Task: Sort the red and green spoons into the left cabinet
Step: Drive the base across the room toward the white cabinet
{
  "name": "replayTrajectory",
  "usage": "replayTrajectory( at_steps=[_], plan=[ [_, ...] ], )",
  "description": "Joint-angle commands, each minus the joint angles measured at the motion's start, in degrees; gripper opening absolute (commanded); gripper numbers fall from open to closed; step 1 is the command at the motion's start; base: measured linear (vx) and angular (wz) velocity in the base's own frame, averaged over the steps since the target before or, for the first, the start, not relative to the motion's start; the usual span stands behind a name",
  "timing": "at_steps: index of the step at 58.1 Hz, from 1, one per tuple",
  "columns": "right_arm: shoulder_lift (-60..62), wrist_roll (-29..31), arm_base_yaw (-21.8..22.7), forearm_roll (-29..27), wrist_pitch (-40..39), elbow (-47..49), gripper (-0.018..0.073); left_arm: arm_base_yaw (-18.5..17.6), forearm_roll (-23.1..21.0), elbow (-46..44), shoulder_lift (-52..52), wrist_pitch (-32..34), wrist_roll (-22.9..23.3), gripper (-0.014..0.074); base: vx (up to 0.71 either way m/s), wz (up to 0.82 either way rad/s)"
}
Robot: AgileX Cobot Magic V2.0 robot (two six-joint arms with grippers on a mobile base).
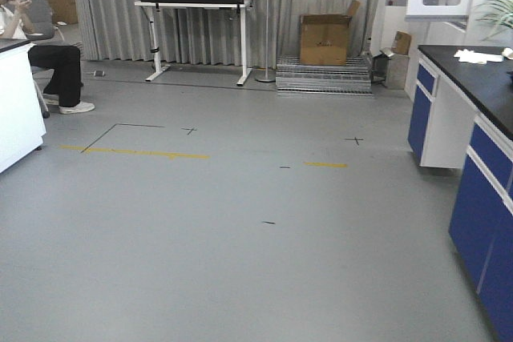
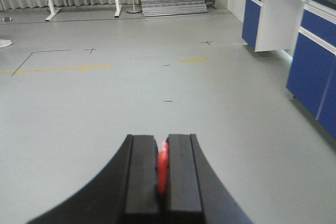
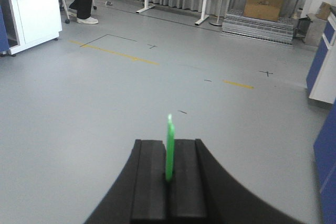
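Pinching red spoon (image 2: pixel 163 167) in L gripper (image 2: pixel 163 144), green spoon (image 3: pixel 169 132) in R gripper (image 3: pixel 169 149), both sticking fwd along finger axis. Can see left cabinet off to the left, just open floor (image 1: pixel 240 262) ahead; can't tell which arm nearer.

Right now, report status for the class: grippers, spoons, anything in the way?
Left gripper shut on red spoon. Right gripper shut on green spoon. Left cabinet in view. Bare floor ahead; blue counter at right.
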State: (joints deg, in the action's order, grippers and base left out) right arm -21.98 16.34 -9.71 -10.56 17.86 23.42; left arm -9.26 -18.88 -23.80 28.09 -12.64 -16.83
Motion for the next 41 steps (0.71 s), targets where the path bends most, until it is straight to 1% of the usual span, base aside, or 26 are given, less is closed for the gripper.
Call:
replayTrajectory(
  at_steps=[1,12,41],
  plan=[
    [-0.33,-0.08,0.05,-0.1,-4.48,1.73,-0.0004,-0.41,-0.47,-1.48,0.31,4.22,0.1,-0.0003,0.49,0.17],
    [-0.33,-0.08,0.05,-0.1,-4.48,1.73,-0.0004,-0.41,-0.47,-1.48,0.31,4.22,0.1,-0.0003,0.51,0.06],
    [-0.33,-0.08,0.05,-0.1,-4.32,1.73,-0.0004,-0.41,-0.47,-1.48,0.31,4.22,0.1,-0.0003,0.53,-0.03]
  ],
)
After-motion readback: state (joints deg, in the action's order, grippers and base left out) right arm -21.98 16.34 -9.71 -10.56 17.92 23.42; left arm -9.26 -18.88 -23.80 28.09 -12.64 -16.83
